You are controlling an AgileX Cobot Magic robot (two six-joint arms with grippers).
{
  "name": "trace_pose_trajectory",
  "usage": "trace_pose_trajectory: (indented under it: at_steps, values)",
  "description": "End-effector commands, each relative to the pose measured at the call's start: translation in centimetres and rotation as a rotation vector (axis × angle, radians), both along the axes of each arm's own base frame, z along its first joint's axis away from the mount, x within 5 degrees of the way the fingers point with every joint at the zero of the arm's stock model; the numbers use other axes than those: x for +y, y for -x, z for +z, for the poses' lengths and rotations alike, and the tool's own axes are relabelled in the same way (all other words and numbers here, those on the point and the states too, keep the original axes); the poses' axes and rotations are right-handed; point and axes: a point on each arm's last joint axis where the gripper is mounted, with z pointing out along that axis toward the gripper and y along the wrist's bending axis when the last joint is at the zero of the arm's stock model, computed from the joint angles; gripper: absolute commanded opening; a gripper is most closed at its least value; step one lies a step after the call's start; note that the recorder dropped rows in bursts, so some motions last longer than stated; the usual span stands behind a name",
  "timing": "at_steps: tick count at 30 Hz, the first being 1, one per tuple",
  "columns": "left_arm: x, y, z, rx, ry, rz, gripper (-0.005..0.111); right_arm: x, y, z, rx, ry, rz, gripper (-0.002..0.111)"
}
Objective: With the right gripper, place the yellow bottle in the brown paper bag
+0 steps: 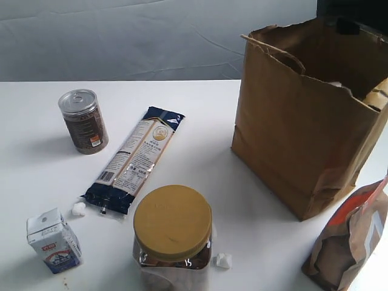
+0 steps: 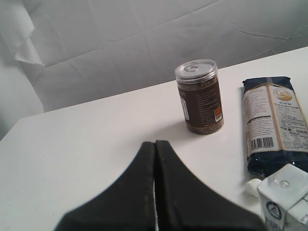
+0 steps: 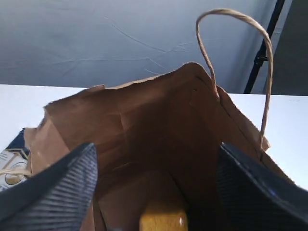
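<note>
The brown paper bag (image 1: 291, 133) stands upright at the right of the table, its mouth open. In the right wrist view I look down into the brown paper bag (image 3: 144, 125). The yellow bottle (image 3: 162, 221) lies deep inside it; only a yellow-orange part shows. My right gripper (image 3: 156, 149) hangs open above the bag's mouth, its ribbed fingers (image 3: 72, 178) wide apart and touching nothing. In the exterior view only a small black part (image 1: 345, 25) shows at the bag's far rim. My left gripper (image 2: 155, 144) is shut and empty over the white table.
A brown can with a clear lid (image 1: 83, 121), a dark blue pasta packet (image 1: 136, 157), a jar with a wide yellow lid (image 1: 173, 236) and a small milk carton (image 1: 53, 241) stand left of the bag. A printed brown pouch (image 1: 351, 242) leans at the front right.
</note>
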Motion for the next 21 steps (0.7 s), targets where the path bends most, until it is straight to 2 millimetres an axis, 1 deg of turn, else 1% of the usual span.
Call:
trace_pose_trajectory:
  at_steps: [1, 2, 4, 7, 9, 10, 12, 15, 16, 21]
  values:
    - [0.0, 0.0, -0.1, -0.003, 0.008, -0.004, 0.0, -0.6, 0.9, 1.4, -0.033, -0.044, 0.021, 0.063]
    - [0.0, 0.0, -0.1, -0.003, 0.008, -0.004, 0.0, -0.8, 1.3, 1.8, -0.042, -0.054, 0.022, 0.06]
    - [0.0, 0.0, -0.1, -0.003, 0.008, -0.004, 0.0, -1.3, 2.3, 2.7, -0.054, -0.092, 0.034, 0.049]
    - [0.0, 0.0, -0.1, -0.003, 0.008, -0.004, 0.0, -2.3, 4.1, 4.0, -0.05, -0.14, 0.032, 0.021]
    - [0.0, 0.0, -0.1, -0.003, 0.008, -0.004, 0.0, -3.3, 5.2, 4.7, -0.068, -0.137, 0.032, 0.002]
    - [0.0, 0.0, -0.1, -0.003, 0.008, -0.004, 0.0, -3.8, 5.8, 5.1, -0.092, -0.148, 0.034, 0.0]
    - [0.0, 0.0, -0.1, -0.003, 0.008, -0.004, 0.0, -5.1, 6.9, 5.4, -0.137, -0.174, 0.016, 0.0]
    - [0.0, 0.0, -0.1, -0.003, 0.008, -0.004, 0.0, -7.7, 8.8, 5.1, -0.19, -0.215, -0.041, 0.0]
    - [0.0, 0.0, -0.1, -0.003, 0.008, -0.004, 0.0, -8.4, 9.3, 4.5, -0.201, -0.219, -0.061, 0.0]
    - [0.0, 0.0, -0.1, -0.003, 0.008, -0.004, 0.0, -11.1, 11.0, 0.1, -0.211, -0.202, -0.163, 0.0]
